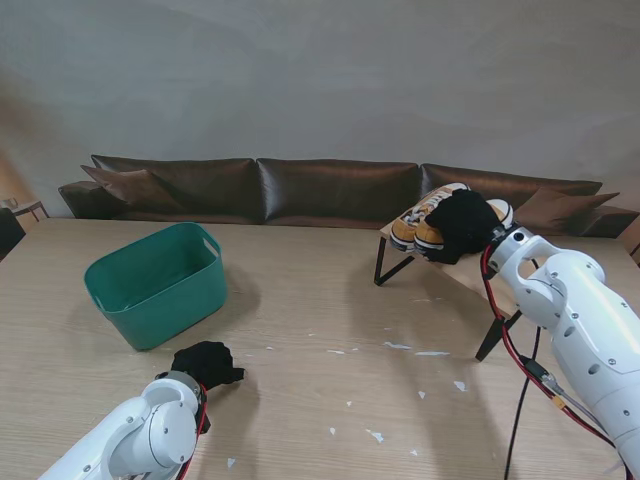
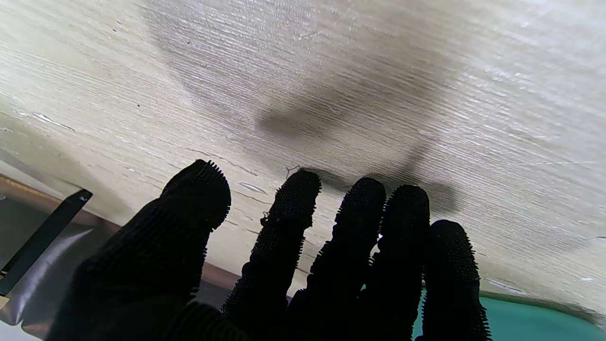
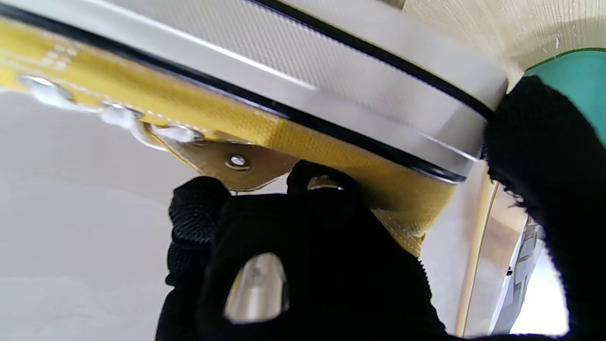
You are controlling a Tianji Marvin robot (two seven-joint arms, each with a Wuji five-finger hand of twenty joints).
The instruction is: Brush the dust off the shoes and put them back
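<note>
The right robot hand (image 1: 462, 224) reached out over the small rack (image 1: 455, 268) at the far right of the worktop (image 1: 320, 300), its gloved fingers (image 3: 322, 189) curled around the yellow shoe (image 3: 265, 128), thumb against the white sole. The pair of shoes (image 1: 418, 230) sat on the rack. The left robot hand (image 1: 206, 363) hovered palm-down near me, fingers spread, holding nothing. A green basket (image 1: 160, 282) stood just beyond it, white scraps (image 1: 400, 346) scattered between.

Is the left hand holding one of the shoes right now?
No, the left hand hovers open over the bare table, while the shoes sit on the rack under the right hand.
</note>
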